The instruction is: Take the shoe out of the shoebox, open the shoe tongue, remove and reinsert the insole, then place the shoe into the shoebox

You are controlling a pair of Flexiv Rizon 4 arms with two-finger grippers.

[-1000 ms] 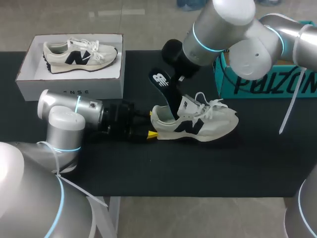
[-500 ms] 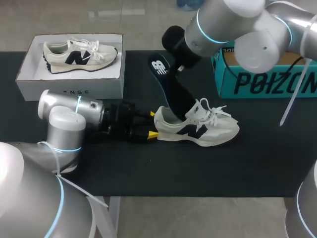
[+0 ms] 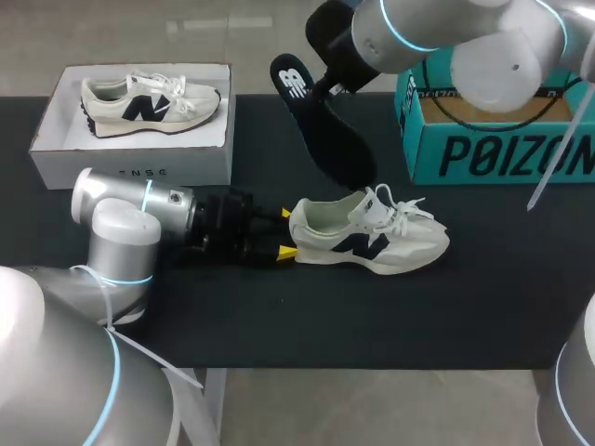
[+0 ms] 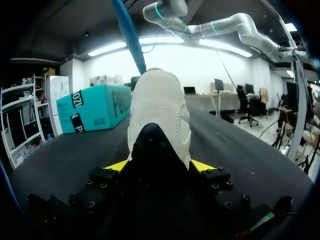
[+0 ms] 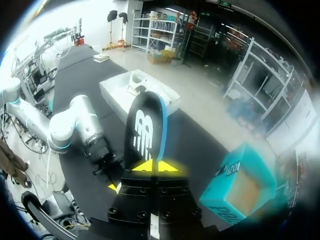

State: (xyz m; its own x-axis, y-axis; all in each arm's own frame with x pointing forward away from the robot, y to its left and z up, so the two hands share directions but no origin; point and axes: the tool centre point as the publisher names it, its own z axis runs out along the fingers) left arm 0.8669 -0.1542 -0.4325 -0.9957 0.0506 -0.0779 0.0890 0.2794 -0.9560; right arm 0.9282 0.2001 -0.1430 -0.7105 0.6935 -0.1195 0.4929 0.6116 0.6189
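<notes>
Insole (image 3: 325, 130), flat black elongated oval, in right pincer (image 5: 154, 166), clear of cream shoe (image 3: 367, 234).

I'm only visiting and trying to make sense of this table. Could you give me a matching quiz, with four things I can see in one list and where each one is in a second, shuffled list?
Things
1. black insole
2. loose shoe
3. white shoebox
4. teal box

Places
A. at the far right, open on top
B. up in the air, held by the right gripper
C. at the far left, another shoe lying in it
D. on the black table, heel between the left gripper's fingers

Pairs: 1-B, 2-D, 3-C, 4-A
</notes>
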